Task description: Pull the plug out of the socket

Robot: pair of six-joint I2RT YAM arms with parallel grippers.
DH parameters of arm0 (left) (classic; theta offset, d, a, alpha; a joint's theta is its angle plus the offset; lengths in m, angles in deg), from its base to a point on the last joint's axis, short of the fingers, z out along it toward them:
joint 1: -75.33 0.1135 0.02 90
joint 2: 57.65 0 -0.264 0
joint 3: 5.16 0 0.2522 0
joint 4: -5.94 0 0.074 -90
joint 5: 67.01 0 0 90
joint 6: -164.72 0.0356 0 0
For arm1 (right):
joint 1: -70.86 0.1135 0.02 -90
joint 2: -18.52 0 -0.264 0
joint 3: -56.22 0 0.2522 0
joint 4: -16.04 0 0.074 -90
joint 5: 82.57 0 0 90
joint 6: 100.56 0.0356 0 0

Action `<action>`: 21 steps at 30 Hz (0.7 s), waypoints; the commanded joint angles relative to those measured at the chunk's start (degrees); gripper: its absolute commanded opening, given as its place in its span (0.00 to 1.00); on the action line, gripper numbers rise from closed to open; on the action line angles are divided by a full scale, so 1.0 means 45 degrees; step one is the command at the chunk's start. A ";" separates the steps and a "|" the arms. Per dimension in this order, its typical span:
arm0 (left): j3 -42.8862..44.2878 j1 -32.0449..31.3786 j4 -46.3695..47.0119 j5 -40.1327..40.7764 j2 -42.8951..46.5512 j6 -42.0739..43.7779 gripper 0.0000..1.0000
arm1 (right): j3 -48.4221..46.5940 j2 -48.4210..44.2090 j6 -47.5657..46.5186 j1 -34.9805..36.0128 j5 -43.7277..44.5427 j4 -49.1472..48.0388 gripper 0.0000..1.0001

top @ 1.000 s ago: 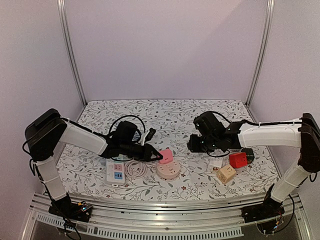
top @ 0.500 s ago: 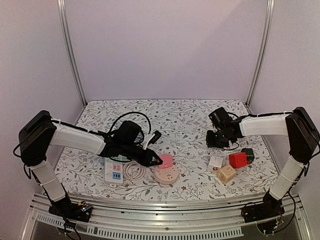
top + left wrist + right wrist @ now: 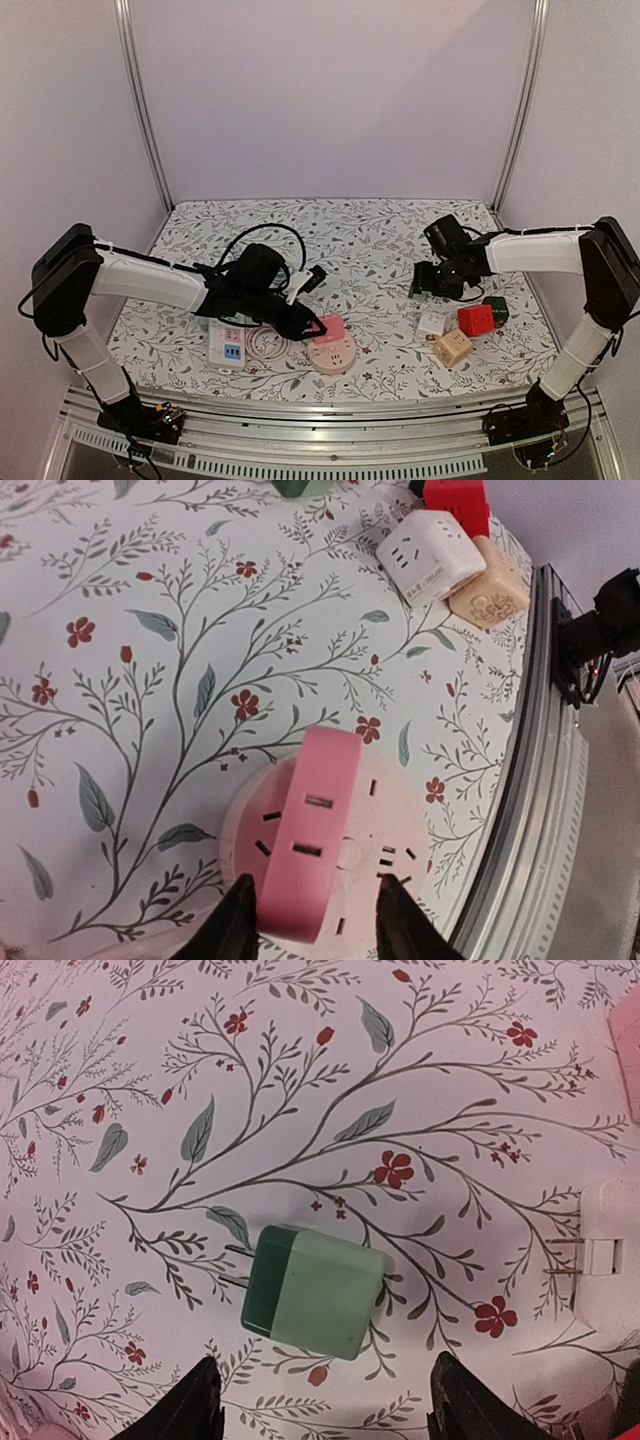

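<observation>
Left fingers (image 3: pixel 232 928), slightly spread, straddle the pink rectangular plastic plug (image 3: pixel 312 840), which I see seated in the round pale-pink socket (image 3: pixel 405 825) on the floral-covered bench (image 3: pixel 150 630), near its front edge. Right fingers (image 3: pixel 190 1405), spread wide, hover over a green cube-shaped adapter (image 3: pixel 315 1293) lying loose.

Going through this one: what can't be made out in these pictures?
- Pins of the pink rectangular plastic plug: left wrist view, hidden under its body; seated in the round pale-pink socket or free, unclear.
- White plug adapter: right wrist view, cut off by the right edge.
- Dark-green cube: top view, partly behind the red cube.
</observation>
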 commanded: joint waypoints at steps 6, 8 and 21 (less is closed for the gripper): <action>-0.0284 -0.0174 0.0886 -0.1160 0.0842 -0.0327 0.54 | 0.0412 -0.2581 0.1259 0.1474 -0.0014 0.1284 0.77; -0.0247 -0.0192 0.0907 -0.1246 0.0816 -0.0352 0.54 | 0.0381 -0.2801 0.1654 0.2136 0.0135 0.1297 0.77; -0.0726 -0.0389 0.0621 -0.0863 0.1692 -0.0461 0.58 | -0.0040 -0.2278 0.5193 0.5284 0.0085 -0.0993 0.85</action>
